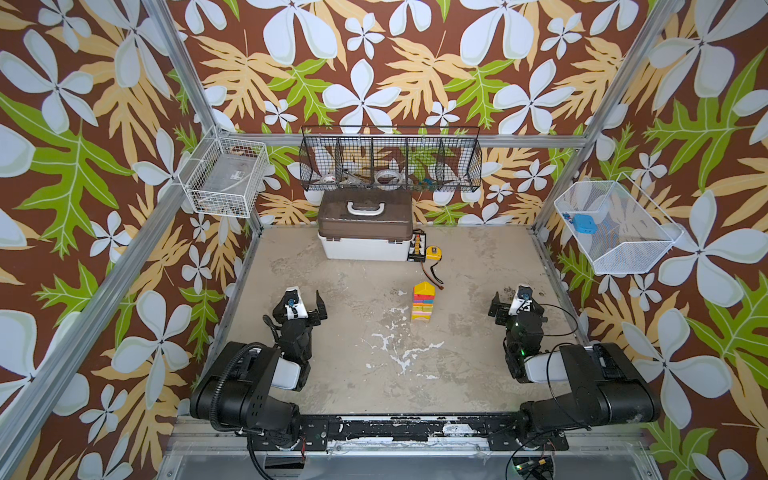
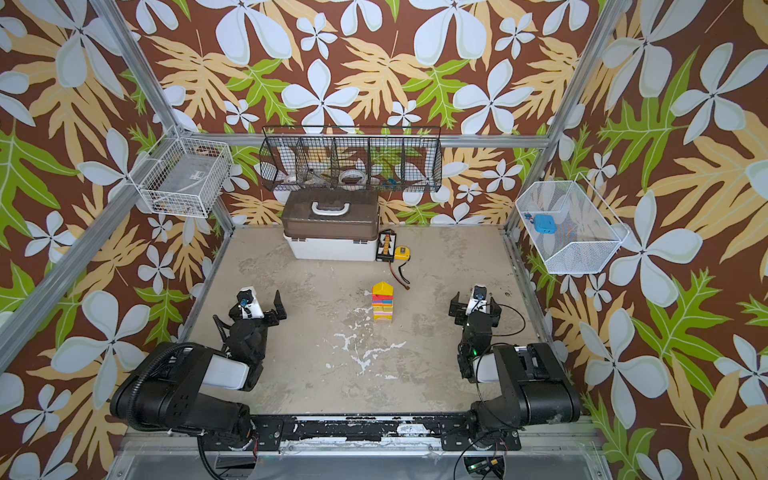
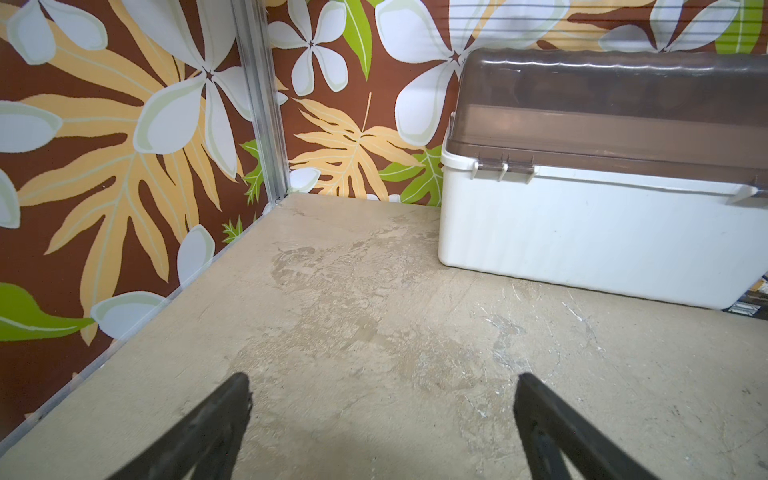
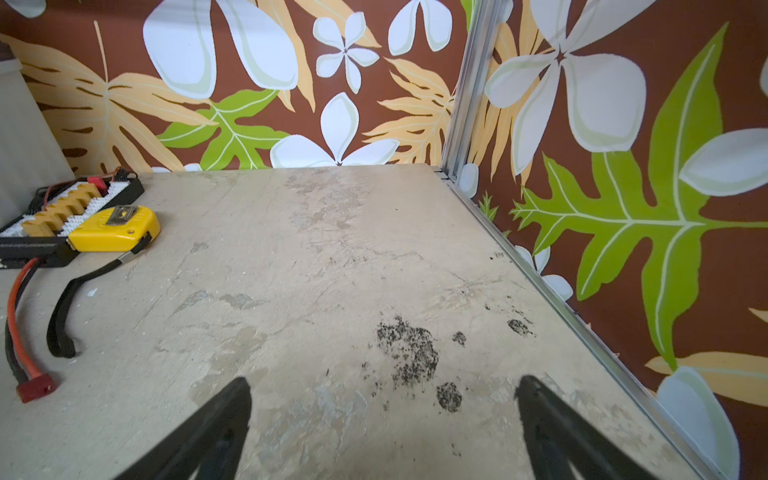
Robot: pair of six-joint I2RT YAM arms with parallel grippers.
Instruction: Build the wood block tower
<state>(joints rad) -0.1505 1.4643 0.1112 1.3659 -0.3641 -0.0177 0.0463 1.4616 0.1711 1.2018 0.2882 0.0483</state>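
The tower [image 1: 423,301] [image 2: 382,301] stands upright near the middle of the table in both top views. It is a narrow stack of wood blocks in yellow, orange, pink, teal and red, with a yellow pointed roof piece on top. My left gripper [image 1: 301,301] [image 2: 259,301] [image 3: 382,380] is open well to the left of the tower, with only bare table between its fingers. My right gripper [image 1: 517,301] [image 2: 476,301] [image 4: 382,382] is open to the tower's right and also holds nothing. Neither wrist view shows the tower.
A white box with a brown lid [image 1: 365,232] [image 3: 582,232] stands at the back. Beside it lie a black charger board [image 1: 417,245] [image 4: 62,208], a yellow tape measure [image 1: 433,253] [image 4: 114,230] and a red-plugged cable [image 4: 35,390]. Wire baskets [image 1: 390,160] hang on the walls.
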